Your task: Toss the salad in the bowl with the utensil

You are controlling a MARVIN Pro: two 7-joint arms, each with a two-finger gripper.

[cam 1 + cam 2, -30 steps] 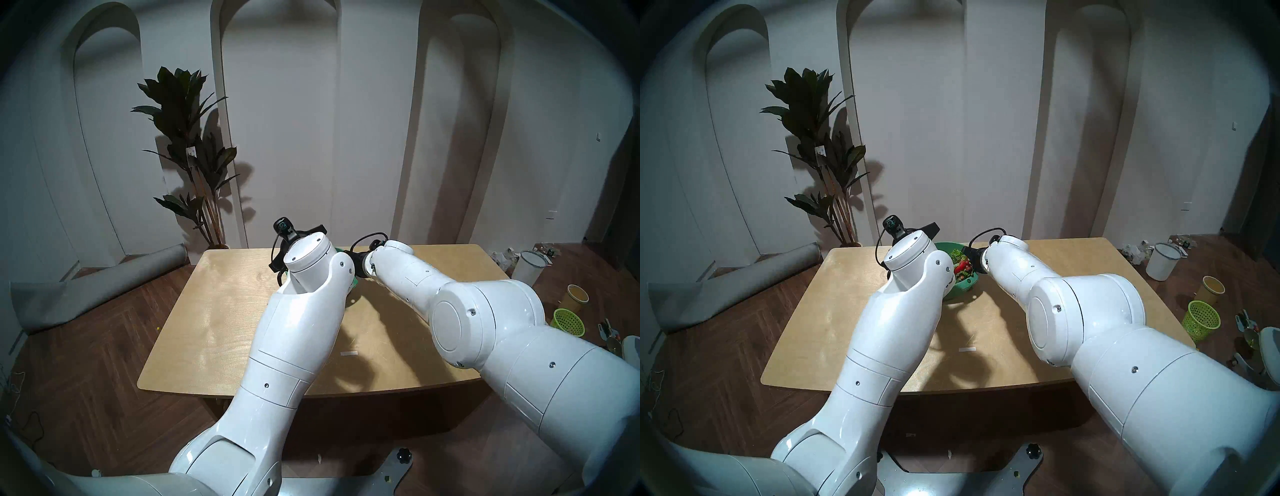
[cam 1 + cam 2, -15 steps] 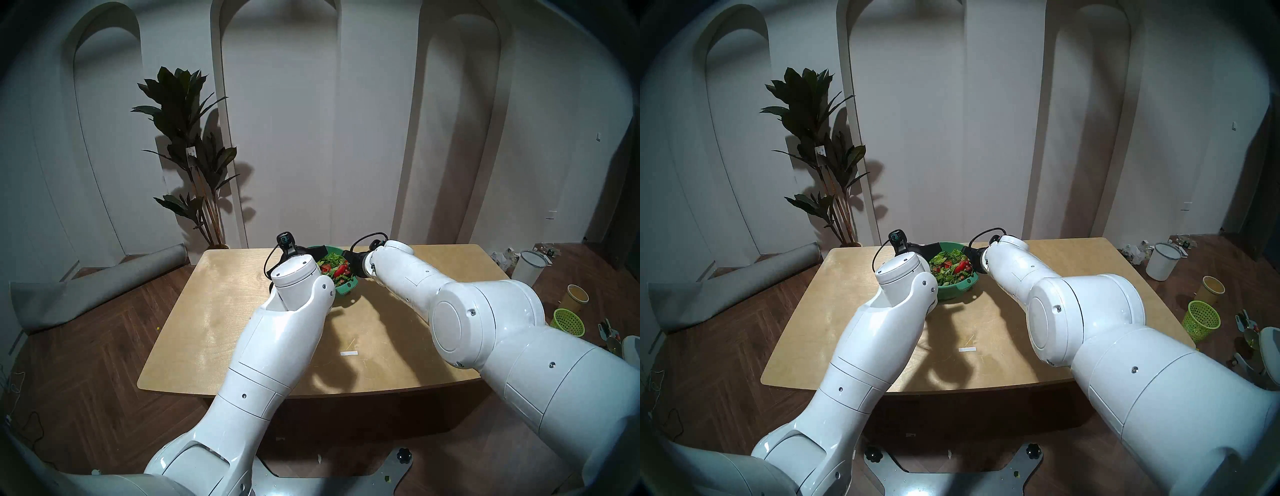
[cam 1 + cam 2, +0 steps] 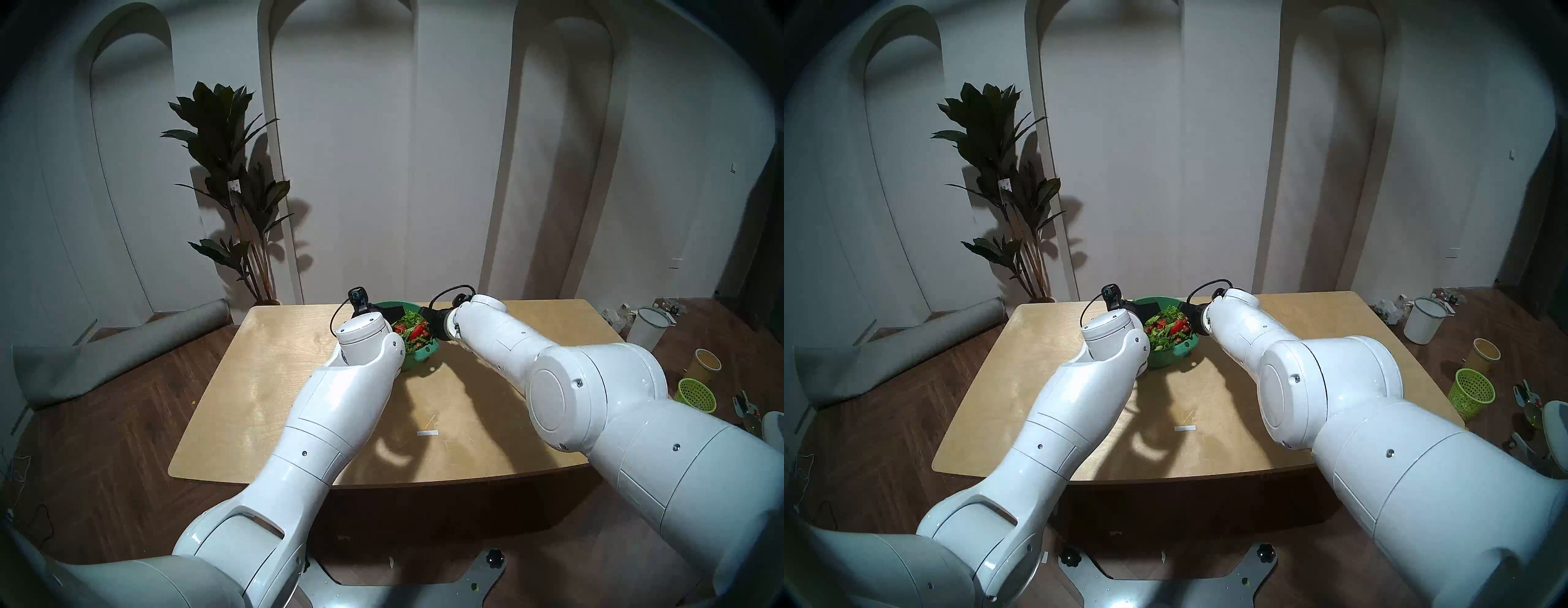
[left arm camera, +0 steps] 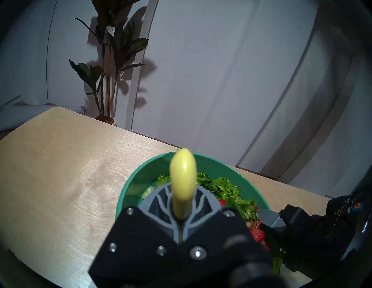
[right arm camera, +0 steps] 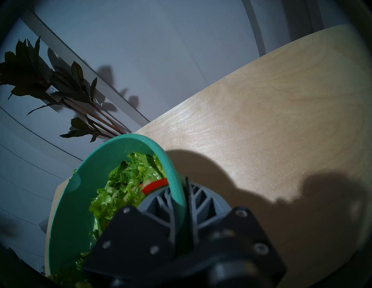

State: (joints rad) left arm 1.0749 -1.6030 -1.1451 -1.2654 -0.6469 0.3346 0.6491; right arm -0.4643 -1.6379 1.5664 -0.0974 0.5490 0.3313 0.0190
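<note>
L hand is clenched on the spoon, its grey fingers pinching the thin handle; the spoon's rounded yellow-green end sticks out ahead of the hand, over the bowl and above the greens, not clearly touching them. R hand is clamped on the bowl's rim at its right side, one finger inside against the salad, the other outside the wall.

Bowl: round, teal-green, sits on the worktop toward the far edge, approx. mid-width. In the head view it shows a small looped tab on the near-right side. It's filled w/ salad: chopped lettuce mixed w/ red tomato pieces, heaped near rim level.

Arms: L arm reaches forward from the near-left, wrist bent, hand angled gently down over the bowl's left part. R arm stretches in from the right, nearly straight, hand tilted down onto the rim.

Off the worktop, on the floor at right: a lime-green mesh basket, a yellow cup & a white bucket; contents can't be made out.
</note>
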